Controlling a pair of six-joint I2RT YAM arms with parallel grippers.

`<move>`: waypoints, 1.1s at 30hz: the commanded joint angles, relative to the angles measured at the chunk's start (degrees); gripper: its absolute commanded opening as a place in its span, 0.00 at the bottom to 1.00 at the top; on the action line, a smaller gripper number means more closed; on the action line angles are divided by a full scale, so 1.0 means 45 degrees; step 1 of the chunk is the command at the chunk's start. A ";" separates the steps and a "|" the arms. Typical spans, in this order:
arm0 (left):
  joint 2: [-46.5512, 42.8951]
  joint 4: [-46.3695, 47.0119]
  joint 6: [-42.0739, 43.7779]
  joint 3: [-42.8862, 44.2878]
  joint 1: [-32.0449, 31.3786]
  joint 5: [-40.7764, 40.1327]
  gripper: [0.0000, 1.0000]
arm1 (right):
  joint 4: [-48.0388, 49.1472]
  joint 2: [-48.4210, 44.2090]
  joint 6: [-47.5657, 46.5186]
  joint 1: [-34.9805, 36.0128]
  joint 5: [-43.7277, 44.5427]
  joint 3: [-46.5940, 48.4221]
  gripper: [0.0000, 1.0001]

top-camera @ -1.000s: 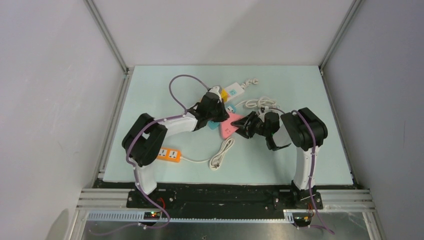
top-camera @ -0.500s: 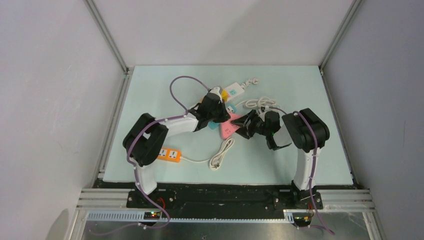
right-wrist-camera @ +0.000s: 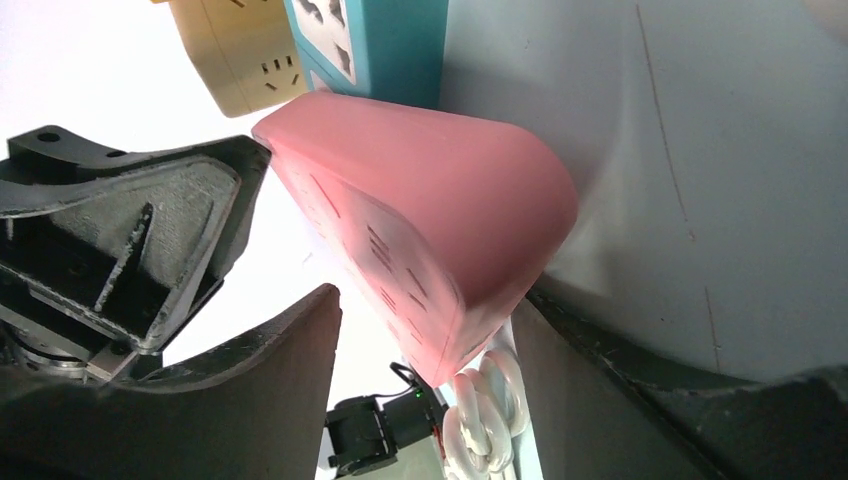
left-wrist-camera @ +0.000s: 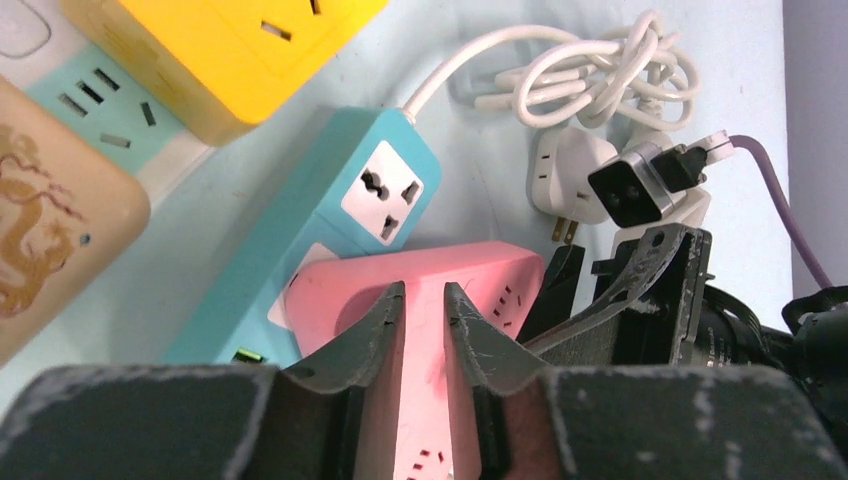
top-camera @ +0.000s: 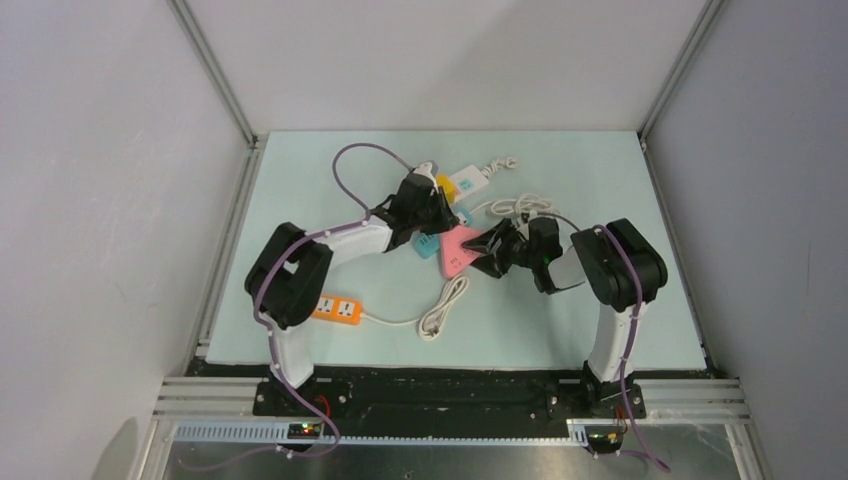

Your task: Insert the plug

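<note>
Plug [left-wrist-camera: 557, 180]: white, flat metal prongs bare, not seated in any socket. It lies on the counter [top-camera: 560, 330], beyond the tips of the left gripper [left-wrist-camera: 422, 295] and off to their right. Its prongs point toward the pink power strip [left-wrist-camera: 500, 280], near that strip's far corner.

Pink power strip: rounded corners, slot sockets on the upper face, propped partly over the blue power strip. One rounded end sits between the jaws of the right gripper [right-wrist-camera: 430, 300], which stand spread on either side of it; contact cannot be confirmed. The left jaws, narrowly parted, hang directly over its top face.
</note>
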 commanded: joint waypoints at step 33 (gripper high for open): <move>-0.0145 0.1526 -0.0117 -0.0989 0.1496 0.1878 0.26 | -0.6104 -0.1994 -0.2198 0.0428 0.1502 0.2477 0.53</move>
